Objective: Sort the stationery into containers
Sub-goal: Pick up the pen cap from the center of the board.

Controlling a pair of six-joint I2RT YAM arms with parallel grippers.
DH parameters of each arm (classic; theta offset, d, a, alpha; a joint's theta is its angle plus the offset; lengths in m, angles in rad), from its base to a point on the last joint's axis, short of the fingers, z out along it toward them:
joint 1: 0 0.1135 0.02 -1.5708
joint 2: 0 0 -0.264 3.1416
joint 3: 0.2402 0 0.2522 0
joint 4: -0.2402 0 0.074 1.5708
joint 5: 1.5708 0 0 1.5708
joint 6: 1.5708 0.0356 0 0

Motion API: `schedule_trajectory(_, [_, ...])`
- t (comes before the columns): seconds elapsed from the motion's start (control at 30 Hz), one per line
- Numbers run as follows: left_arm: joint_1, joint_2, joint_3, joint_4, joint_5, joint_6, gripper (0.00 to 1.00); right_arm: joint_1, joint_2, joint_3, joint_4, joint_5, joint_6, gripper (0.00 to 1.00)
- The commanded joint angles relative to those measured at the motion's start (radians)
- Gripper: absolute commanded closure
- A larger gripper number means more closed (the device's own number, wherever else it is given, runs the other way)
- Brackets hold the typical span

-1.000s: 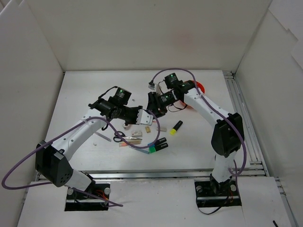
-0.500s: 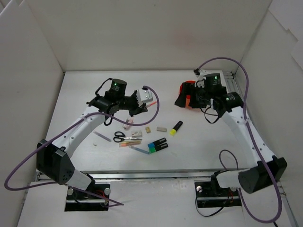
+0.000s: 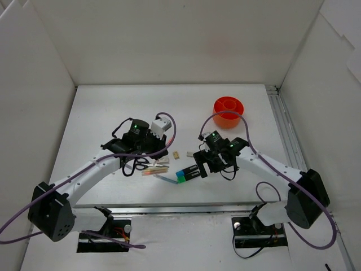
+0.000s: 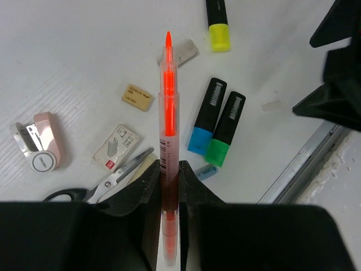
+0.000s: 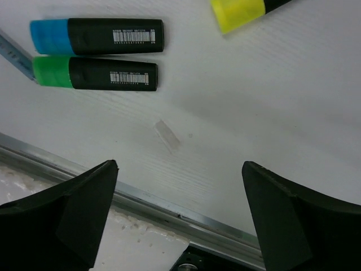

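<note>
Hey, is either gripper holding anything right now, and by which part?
The left gripper is shut on the orange pen, pinching its barrel near the back end, tip pointing out. The right gripper is open and holds nothing.

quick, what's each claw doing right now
left claw: closed on the orange pen
right claw: open, holding nothing
</note>
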Motion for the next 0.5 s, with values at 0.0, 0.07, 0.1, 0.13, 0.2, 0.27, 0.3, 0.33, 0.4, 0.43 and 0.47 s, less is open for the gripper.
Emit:
schedule_trajectory(0.0, [-0.011,-0.102,-0.013,0.073,-0.067,-0.084,1.00,0.060,0.077,0.005,0.038,0.106,0.020,0.12])
schedule_trajectory(0.07, [-0.020,-0.118,-0.041,0.066,-0.087,-0.090,1.00,0.094,0.142,0.019,0.037,0.142,0.032,0.02])
schedule_trajectory(0.1, [-0.029,-0.124,-0.048,0.055,-0.091,-0.089,1.00,0.106,0.157,0.022,0.037,0.159,0.034,0.02])
schedule_trajectory(0.13, [-0.029,-0.126,-0.052,0.050,-0.104,-0.087,1.00,0.112,0.187,0.024,0.038,0.166,0.041,0.02])
schedule_trajectory(0.2, [-0.038,-0.127,-0.053,0.037,-0.119,-0.084,1.00,0.126,0.214,0.027,0.038,0.156,0.043,0.02])
schedule_trajectory(0.27, [-0.038,-0.127,-0.053,0.031,-0.121,-0.078,1.00,0.135,0.249,0.030,0.037,0.153,0.050,0.03])
schedule_trajectory(0.3, [-0.038,-0.129,-0.056,0.034,-0.121,-0.076,1.00,0.138,0.257,0.032,0.038,0.150,0.047,0.04])
schedule_trajectory(0.33, [-0.038,-0.130,-0.061,0.034,-0.121,-0.067,1.00,0.141,0.275,0.032,0.038,0.135,0.046,0.08])
schedule_trajectory(0.4, [-0.038,-0.130,-0.070,0.040,-0.124,-0.066,1.00,0.153,0.289,0.030,0.038,0.124,0.047,0.14])
schedule_trajectory(0.43, [-0.038,-0.130,-0.072,0.041,-0.127,-0.061,1.00,0.152,0.298,0.028,0.038,0.094,0.046,0.19])
schedule_trajectory(0.47, [-0.038,-0.130,-0.070,0.040,-0.127,-0.061,1.00,0.155,0.303,0.025,0.038,0.084,0.046,0.28])
